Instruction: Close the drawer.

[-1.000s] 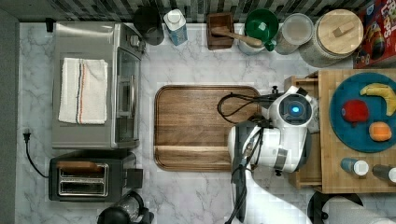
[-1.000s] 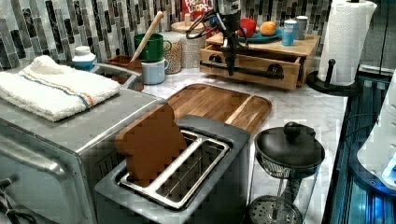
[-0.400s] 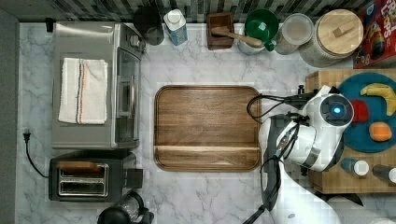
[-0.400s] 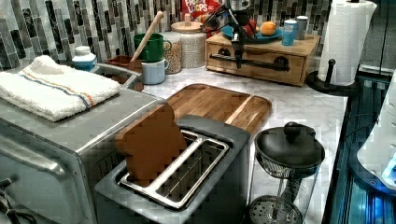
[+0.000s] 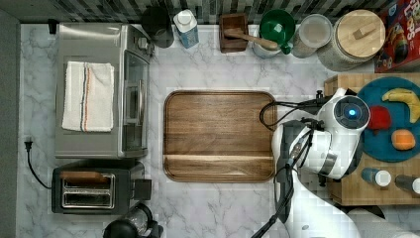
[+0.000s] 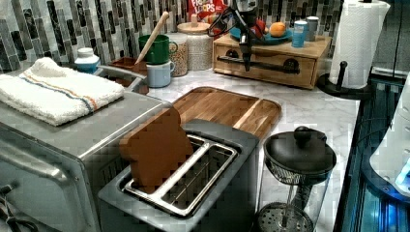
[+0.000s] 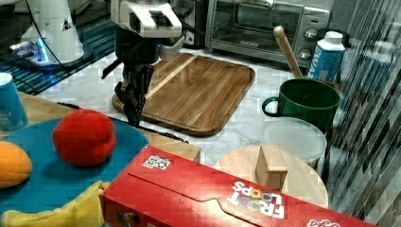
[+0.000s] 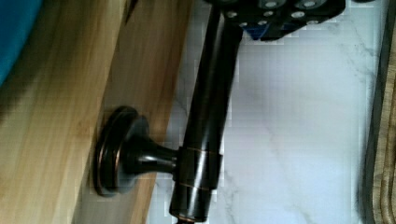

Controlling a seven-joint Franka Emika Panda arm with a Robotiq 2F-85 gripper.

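wooden drawer (image 6: pixel 270 65), dark round bar handle (image 8: pixel 205 116)

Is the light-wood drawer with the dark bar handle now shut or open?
Shut. In the left view the drawer front sits flush with the wooden box, and the gripper is at its dark bar handle.

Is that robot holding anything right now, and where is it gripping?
The tool is at the light-wood drawer's dark metal bar handle; an actual grip cannot be told.

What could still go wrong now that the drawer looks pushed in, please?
The pincer sits at the drawer handle; pulling away carelessly might snag the bar and drag the drawer open. A further push could shake the plate with fruit on top of the box.
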